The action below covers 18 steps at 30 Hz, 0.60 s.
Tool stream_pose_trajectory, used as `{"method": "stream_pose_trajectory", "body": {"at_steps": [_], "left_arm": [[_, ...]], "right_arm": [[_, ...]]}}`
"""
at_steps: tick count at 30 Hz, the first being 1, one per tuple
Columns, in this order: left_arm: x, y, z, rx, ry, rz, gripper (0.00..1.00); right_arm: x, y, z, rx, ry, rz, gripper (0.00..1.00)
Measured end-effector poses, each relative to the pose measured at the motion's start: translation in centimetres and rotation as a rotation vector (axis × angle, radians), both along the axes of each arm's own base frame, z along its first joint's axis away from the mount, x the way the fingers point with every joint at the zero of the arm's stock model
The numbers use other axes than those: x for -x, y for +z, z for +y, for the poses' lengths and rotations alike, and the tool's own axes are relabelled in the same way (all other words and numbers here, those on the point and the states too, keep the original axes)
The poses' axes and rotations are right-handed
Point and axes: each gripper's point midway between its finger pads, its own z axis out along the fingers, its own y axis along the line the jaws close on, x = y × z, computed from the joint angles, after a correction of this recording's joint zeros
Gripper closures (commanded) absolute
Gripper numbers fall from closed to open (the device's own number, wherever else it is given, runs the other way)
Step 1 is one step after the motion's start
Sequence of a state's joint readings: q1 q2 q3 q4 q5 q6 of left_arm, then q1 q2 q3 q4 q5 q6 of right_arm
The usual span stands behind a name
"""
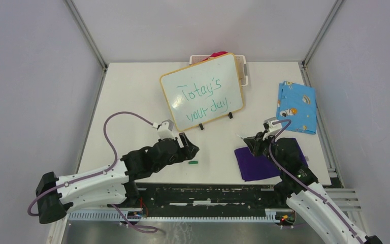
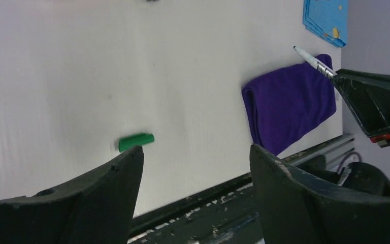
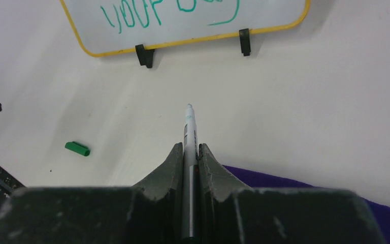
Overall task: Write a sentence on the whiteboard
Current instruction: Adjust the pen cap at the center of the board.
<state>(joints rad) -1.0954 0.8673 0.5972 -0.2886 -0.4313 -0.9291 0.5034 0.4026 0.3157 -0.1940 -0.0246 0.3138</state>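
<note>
Left end effector, from above, hovers just in front of the small wood-framed white whiteboard, which stands mid-worktop bearing its green handwritten sentence. My right end effector is near its right foot. Left wrist view: my fingers are spread wide and empty, with a small green plastic cap lying loose beside them. Right wrist view: jaws clamped on a white marker pen, tip towards the whiteboard.
</note>
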Motion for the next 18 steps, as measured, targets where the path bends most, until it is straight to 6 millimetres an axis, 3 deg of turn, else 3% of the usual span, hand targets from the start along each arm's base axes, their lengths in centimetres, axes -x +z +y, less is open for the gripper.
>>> {"method": "stream_pose_trajectory", "body": {"at_steps": [4,9,13,15,18], "left_arm": [[1.3,-3.0,-0.4,0.098,0.131,0.223,0.25],[1.9,-5.1,-1.9,0.008,0.290,0.410,0.42],[2.1,-5.7,-3.4,0.001,0.353,0.472,0.63],[2.4,-6.5,-3.0,-0.018,0.376,0.494,0.77],[2.9,-7.8,-2.1,-0.056,0.399,0.514,0.89]], "right_arm": [[0.4,-0.7,0.6,-0.019,0.029,0.033,1.00],[0.6,-0.6,0.9,-0.029,0.042,0.038,1.00],[0.8,-0.2,1.0,-0.033,0.048,0.030,1.00],[0.8,0.2,1.0,-0.038,0.050,0.020,1.00],[0.8,0.8,1.0,-0.044,0.048,0.005,1.00]]}}
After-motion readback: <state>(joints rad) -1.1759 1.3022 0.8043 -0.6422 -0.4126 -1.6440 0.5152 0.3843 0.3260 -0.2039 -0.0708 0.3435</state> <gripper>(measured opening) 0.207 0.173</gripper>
